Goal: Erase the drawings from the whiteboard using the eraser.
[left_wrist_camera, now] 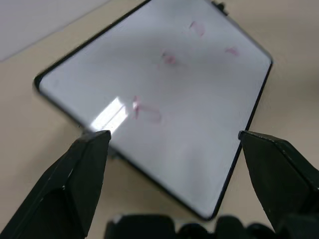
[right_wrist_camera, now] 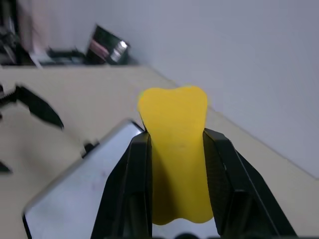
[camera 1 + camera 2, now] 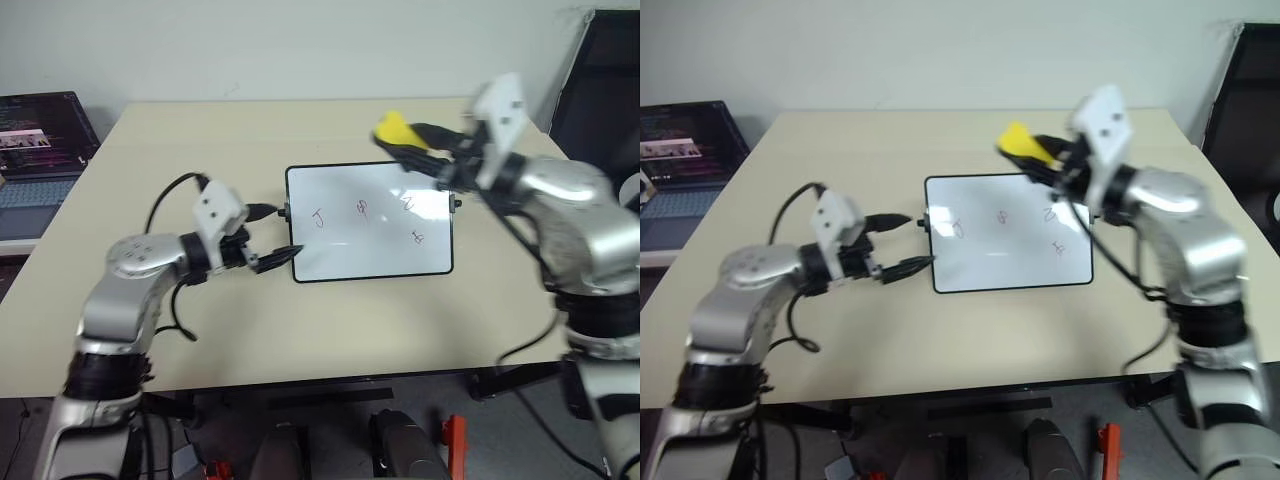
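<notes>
Above the whiteboard (image 3: 370, 221), right hand (image 2: 174, 149) clenched on the eraser (image 2: 175, 154), left hand (image 1: 174, 144) spread wide, empty

The drawings (image 3: 362, 209) on the whiteboard (image 3: 370, 262) are small, but the one on the left reads as a letter J. The right tool (image 3: 415, 146) and the eraser (image 3: 394, 128) it carries are motion-blurred, so the eraser's underside cannot be made out. Left of the whiteboard, a laptop (image 3: 40, 165) is cut off by the picture's edge, its screen text illegible.
</notes>
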Action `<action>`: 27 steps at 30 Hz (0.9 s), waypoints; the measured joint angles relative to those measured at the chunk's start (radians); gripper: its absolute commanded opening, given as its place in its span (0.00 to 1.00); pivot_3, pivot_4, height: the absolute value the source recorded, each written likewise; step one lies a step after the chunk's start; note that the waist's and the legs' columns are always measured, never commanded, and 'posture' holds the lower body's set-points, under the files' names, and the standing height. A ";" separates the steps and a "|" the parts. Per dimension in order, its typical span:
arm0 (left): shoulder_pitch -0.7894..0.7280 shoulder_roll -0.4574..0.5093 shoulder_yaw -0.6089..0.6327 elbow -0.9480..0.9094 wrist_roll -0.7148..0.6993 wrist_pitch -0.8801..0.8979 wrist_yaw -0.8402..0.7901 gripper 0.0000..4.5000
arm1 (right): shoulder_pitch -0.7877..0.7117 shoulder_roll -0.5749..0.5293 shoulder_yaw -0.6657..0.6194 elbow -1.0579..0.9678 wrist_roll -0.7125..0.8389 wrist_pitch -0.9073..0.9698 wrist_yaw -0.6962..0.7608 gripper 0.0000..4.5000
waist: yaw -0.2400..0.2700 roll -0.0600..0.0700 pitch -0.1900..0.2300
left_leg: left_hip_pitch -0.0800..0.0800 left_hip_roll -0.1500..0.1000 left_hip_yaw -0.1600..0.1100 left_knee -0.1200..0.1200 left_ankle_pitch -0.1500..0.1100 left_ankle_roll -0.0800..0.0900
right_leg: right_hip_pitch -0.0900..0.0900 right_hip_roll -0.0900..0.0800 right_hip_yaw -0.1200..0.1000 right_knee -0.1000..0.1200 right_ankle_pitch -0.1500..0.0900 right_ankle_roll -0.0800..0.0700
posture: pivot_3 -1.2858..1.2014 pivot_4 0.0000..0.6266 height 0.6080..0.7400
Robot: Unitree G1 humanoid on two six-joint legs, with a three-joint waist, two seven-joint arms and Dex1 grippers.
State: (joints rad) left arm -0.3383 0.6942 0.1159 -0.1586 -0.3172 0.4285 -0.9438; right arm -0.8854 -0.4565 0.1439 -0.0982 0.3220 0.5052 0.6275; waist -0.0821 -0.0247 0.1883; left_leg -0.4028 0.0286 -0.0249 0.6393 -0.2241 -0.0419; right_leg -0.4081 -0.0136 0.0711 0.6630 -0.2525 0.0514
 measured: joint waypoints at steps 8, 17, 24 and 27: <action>0.106 -0.025 0.031 -0.094 -0.026 0.004 0.075 1.00 | -0.032 0.180 0.244 0.427 -0.305 -0.370 -0.022 0.24 | 0.046 -0.001 0.000 | -0.007 -0.001 -0.001 0.002 0.000 -0.001 | -0.005 -0.002 -0.003 0.000 0.000 0.000 | 0.52 0.24 1.00; 0.142 -0.025 0.038 -0.174 -0.072 0.029 0.124 1.00 | -0.070 0.183 0.239 0.695 -0.417 -0.581 -0.019 0.24 | 0.039 -0.001 0.000 | -0.006 0.000 -0.001 0.002 0.000 -0.001 | -0.005 -0.001 -0.002 0.002 0.001 -0.001 | 0.52 0.24 1.00; 0.142 -0.017 0.045 -0.186 -0.083 0.030 0.127 1.00 | -0.125 0.196 0.226 0.811 -0.467 -0.652 -0.053 0.24 | 0.029 -0.001 0.000 | 0.002 0.000 -0.001 0.002 0.000 -0.001 | 0.003 -0.001 -0.002 0.001 0.000 -0.001 | 0.52 0.24 1.00; 0.136 -0.017 0.044 -0.185 -0.084 0.036 0.125 1.00 | -0.118 0.200 0.230 0.817 -0.484 -0.666 -0.034 0.24 | 0.028 -0.001 0.000 | 0.003 0.000 -0.001 0.002 0.000 -0.001 | 0.003 -0.001 -0.002 0.002 0.000 -0.001 | 0.52 0.24 1.00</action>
State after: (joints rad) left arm -0.2020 0.6774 0.1596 -0.3437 -0.4007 0.4646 -0.8185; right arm -1.0039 -0.2561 0.3741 0.7191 -0.1618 -0.1605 0.5938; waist -0.0545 -0.0260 0.1884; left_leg -0.3999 0.0282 -0.0257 0.6411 -0.2245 -0.0427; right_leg -0.4050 -0.0143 0.0695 0.6647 -0.2521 0.0504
